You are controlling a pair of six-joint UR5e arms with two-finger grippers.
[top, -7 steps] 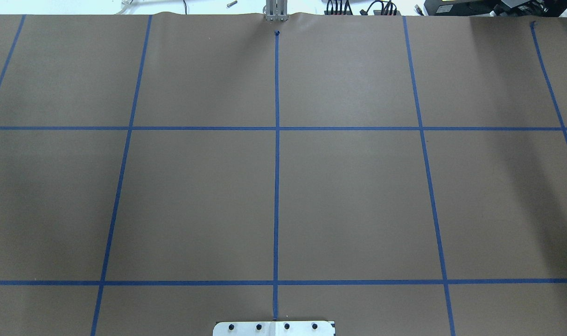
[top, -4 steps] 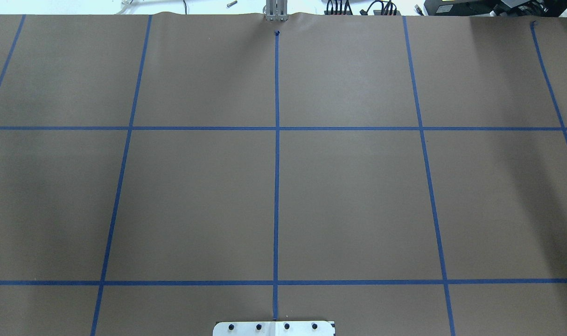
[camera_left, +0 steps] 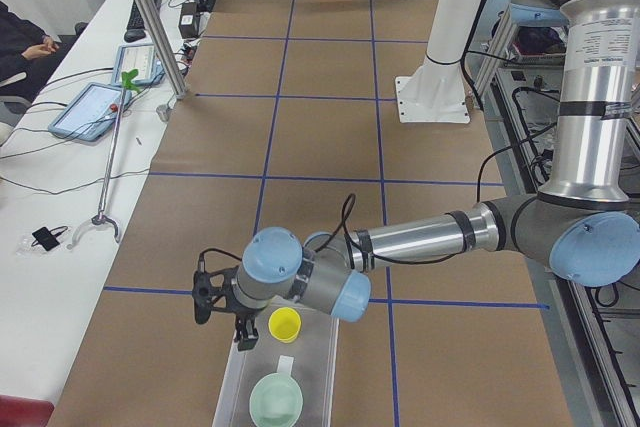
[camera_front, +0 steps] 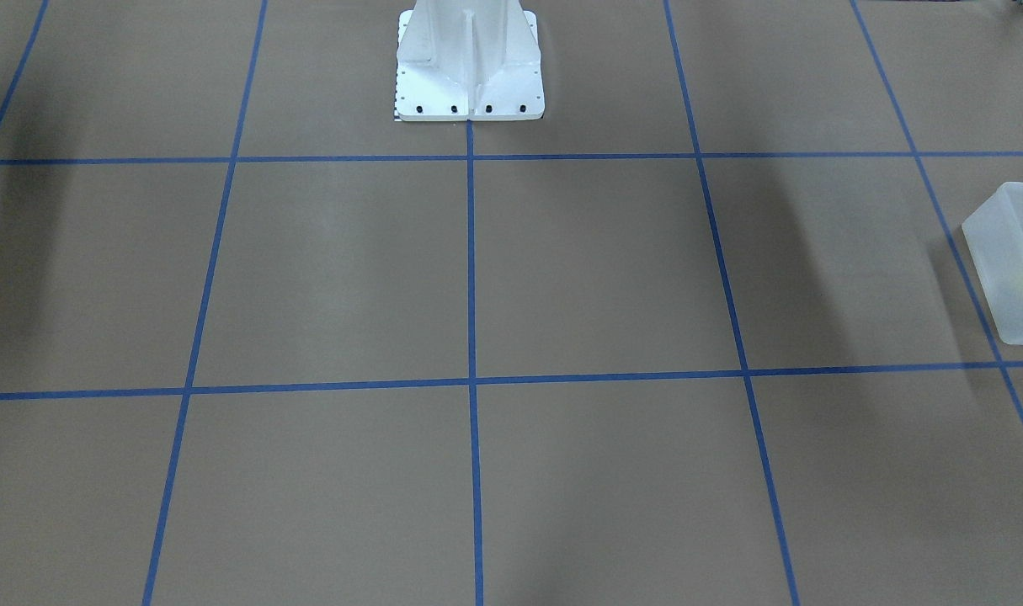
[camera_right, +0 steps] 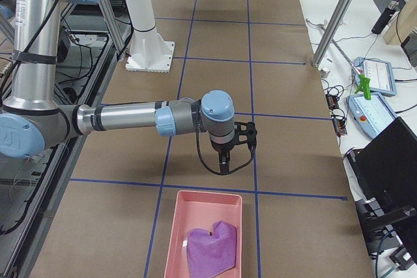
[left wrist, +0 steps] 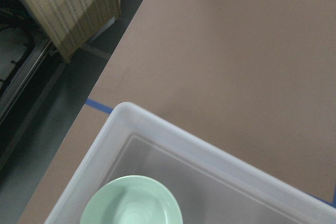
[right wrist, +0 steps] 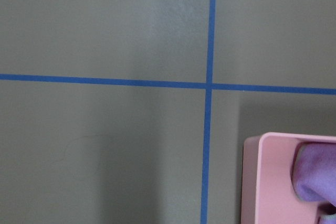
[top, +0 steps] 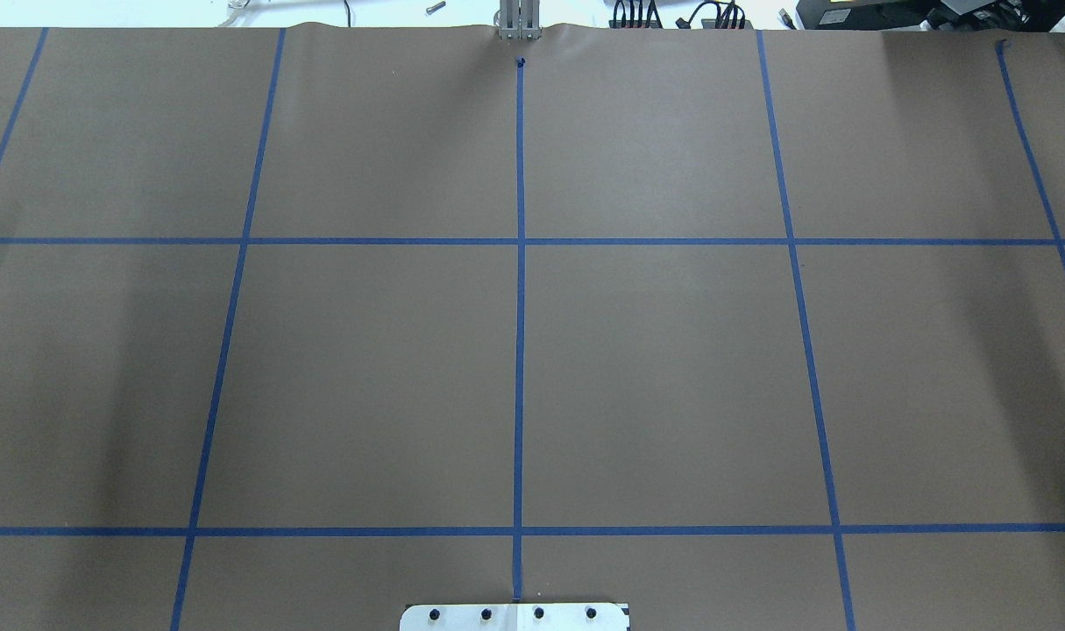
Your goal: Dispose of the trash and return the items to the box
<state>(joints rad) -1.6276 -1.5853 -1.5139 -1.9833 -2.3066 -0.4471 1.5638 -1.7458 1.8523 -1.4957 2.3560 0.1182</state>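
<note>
Yellow cup (camera_left: 284, 324) in box (camera_left: 320, 352), desk's left edge, returned as item; left gripper (camera_left: 243, 340) open above.

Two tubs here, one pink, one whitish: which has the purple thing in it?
The pink tray holds the crumpled purple lump. The frosted-white bin holds a yellow cup and a green bowl instead.

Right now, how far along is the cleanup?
Done: the yellow cup and pale green bowl sit in the box; a purple wad lies in the pink tray. In hand: nothing visible; the left arm hangs at the box, the right arm near the tray. Left: no loose item shows.
</note>
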